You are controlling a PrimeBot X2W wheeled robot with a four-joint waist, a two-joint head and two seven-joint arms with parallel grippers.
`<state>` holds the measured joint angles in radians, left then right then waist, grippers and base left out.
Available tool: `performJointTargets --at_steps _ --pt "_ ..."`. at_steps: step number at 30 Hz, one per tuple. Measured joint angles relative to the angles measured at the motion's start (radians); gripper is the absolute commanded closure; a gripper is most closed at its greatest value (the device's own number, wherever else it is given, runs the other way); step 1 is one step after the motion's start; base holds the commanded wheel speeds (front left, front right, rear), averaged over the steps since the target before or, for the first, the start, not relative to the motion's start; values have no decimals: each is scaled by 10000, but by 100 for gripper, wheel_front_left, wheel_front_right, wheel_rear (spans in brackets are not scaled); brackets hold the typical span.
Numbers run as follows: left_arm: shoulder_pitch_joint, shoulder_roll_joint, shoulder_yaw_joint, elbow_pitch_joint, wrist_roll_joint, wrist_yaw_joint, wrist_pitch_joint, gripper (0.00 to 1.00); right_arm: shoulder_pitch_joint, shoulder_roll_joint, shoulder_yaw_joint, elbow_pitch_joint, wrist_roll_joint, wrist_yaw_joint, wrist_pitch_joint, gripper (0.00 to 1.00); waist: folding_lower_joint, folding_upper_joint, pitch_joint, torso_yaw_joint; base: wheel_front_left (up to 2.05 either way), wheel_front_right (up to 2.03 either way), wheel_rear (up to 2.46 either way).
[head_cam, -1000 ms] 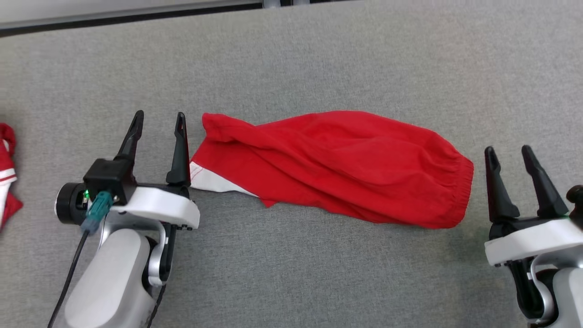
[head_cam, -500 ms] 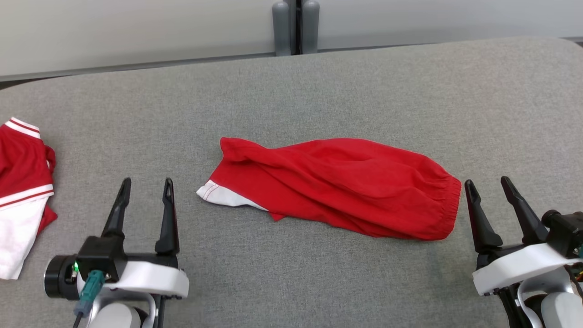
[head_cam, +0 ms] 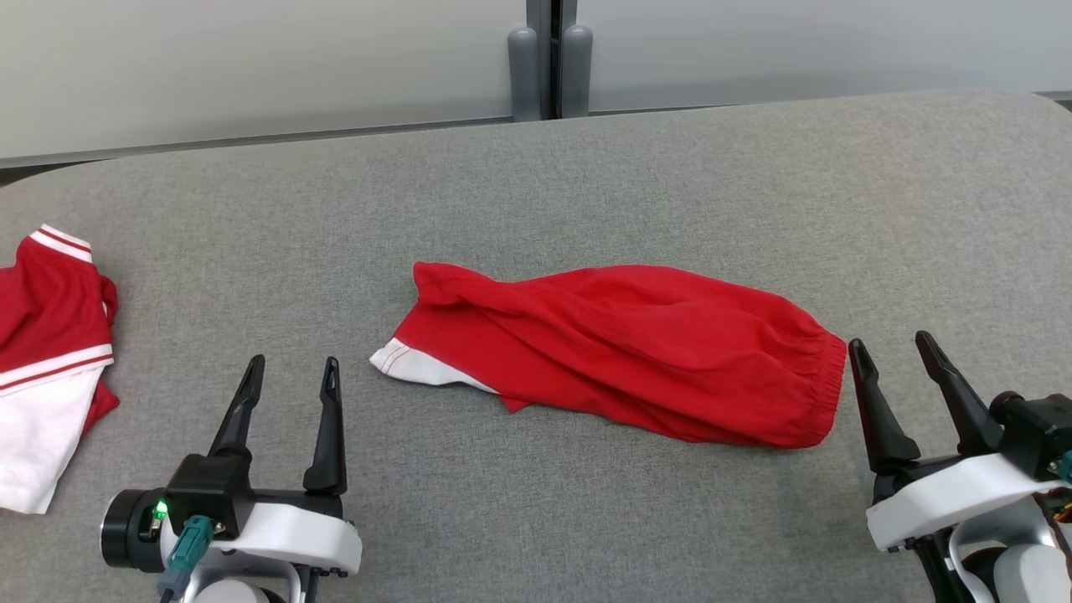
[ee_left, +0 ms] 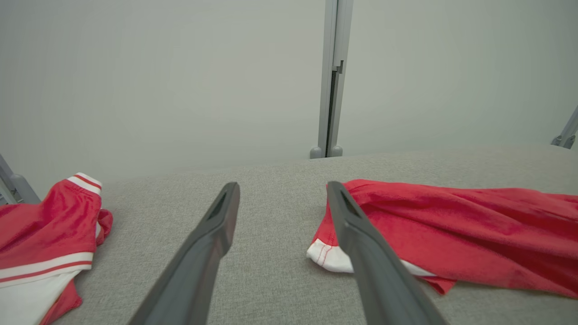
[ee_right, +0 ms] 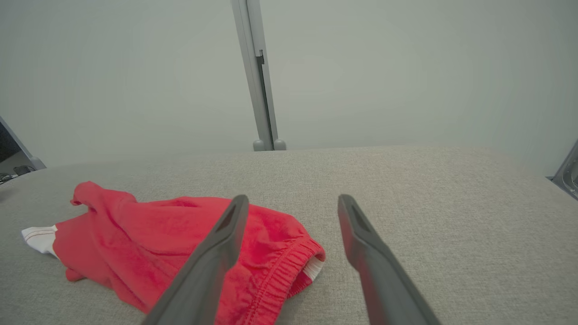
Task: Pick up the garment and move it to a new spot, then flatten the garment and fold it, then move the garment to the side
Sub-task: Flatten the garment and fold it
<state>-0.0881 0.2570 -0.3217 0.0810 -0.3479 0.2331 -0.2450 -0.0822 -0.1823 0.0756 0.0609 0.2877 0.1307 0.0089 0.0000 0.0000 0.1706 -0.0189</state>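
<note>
Grey cloth-covered surface [head_cam: 586,167]: spans the head view left to right, with rounded far corners.

Pale wall [head_cam: 251,67]: plain panels standing behind the surface's far edge.

Garment [head_cam: 636,352]: red, lying mid-surface, long axis left to right, with the right end sitting a little nearer than the left. Rumpled, with long creases along its length. It rests on the cloth and nothing grips it.

Second garment [head_cam: 50,335]: red with white stripes and a white panel, bunched at the far-left edge, well apart from the first.

Left pincer [head_cam: 295,362]: near-left, fingers spread wide, nothing between them, pointing away toward the far side. The garment's left end lies to its right and slightly farther off, apart from it.

Right pincer [head_cam: 888,340]: near-right, fingers likewise spread and empty. Its left fingertip stands just beside the garment's right end; no contact seen.

Grey post [head_cam: 551,59]: upright at the seam between the wall panels.

Gathered waistband [head_cam: 825,394]: forms the garment's right end.

White hem corner [head_cam: 410,362]: at the garment's near-left end, with red stitching.
</note>
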Motion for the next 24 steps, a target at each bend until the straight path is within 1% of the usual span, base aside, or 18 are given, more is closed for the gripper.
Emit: performJointTargets --at_steps 4,6,11,16,22,23,24 --pt "-26 -29 -58 69 -15 0 29 0 2 -17 88 -144 -134 0 0 0 0 0 -44 30 0 0 0" --pt "-63 -59 -111 96 -15 0 31 0 85 -36 347 -217 -226 0 38 0 -1 0 -43 57 0 0 0" --pt "-227 -153 -232 199 -6 -4 27 0 896 82 947 -125 -230 0 270 0 0 0 16 150 0 0 0" --pt "-330 -253 -332 353 -4 -35 -19 0 1317 125 848 230 -186 0 251 0 0 0 98 224 0 0 0" --pt "-449 -301 -393 529 -4 -79 -33 0 1111 127 761 619 -174 0 111 0 0 0 192 240 0 0 0" --pt "-468 -307 -401 552 -4 -79 -35 0 1018 121 853 686 -96 0 82 13 0 0 210 239 0 0 0" --pt "-496 -309 -401 569 -4 -79 -35 0 914 127 941 763 29 0 48 55 0 0 225 234 0 0 0"
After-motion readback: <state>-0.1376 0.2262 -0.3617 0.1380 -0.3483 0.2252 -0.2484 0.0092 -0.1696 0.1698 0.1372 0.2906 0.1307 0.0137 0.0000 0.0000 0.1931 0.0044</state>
